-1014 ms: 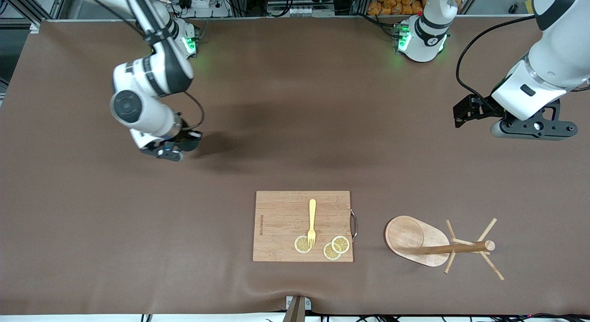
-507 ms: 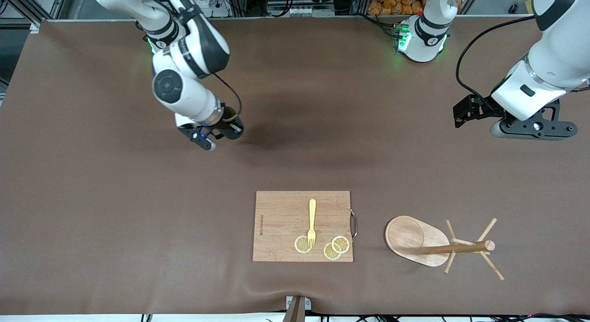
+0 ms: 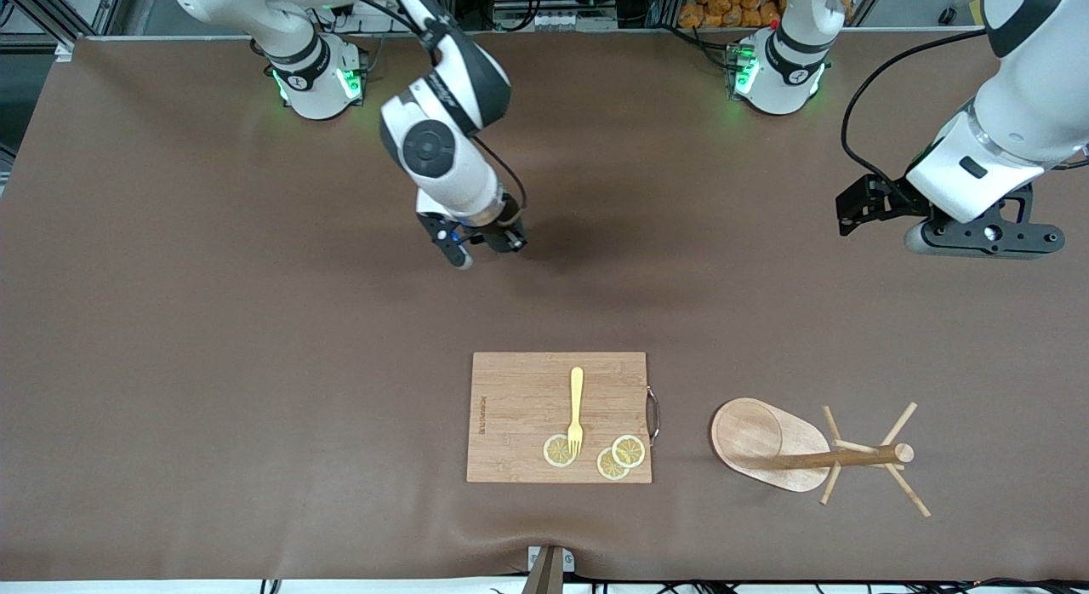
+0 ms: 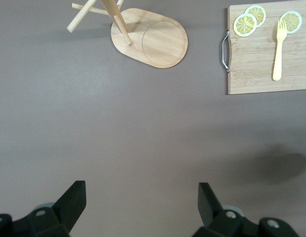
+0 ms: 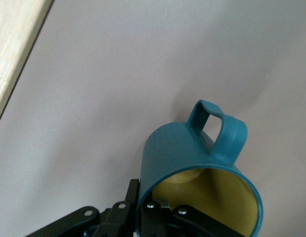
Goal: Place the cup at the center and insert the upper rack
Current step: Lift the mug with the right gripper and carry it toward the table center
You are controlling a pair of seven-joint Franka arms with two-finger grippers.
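The cup [image 5: 192, 158], dark teal with a yellowish inside and a loop handle, is held at its rim by my right gripper [image 5: 145, 210], one finger inside and one outside. In the front view my right gripper [image 3: 476, 241] is above the bare mat near the table's middle, and the cup barely shows under it. The upper rack [image 3: 770, 445], a light wooden mug tree, stands upright near the front edge toward the left arm's end; it also shows in the left wrist view [image 4: 150, 37]. My left gripper [image 3: 855, 209] is open and empty, waiting above the mat [image 4: 140, 207].
A wooden cutting board [image 3: 527, 417] with a yellow fork [image 3: 576, 411] and lemon slices [image 3: 617, 458] lies near the front edge, beside the rack. It also shows in the left wrist view [image 4: 261, 69], and its edge shows in the right wrist view [image 5: 15, 59].
My right arm has carried the cup from the right arm's end of the table toward the middle. The left arm, the rack and the board have not moved.
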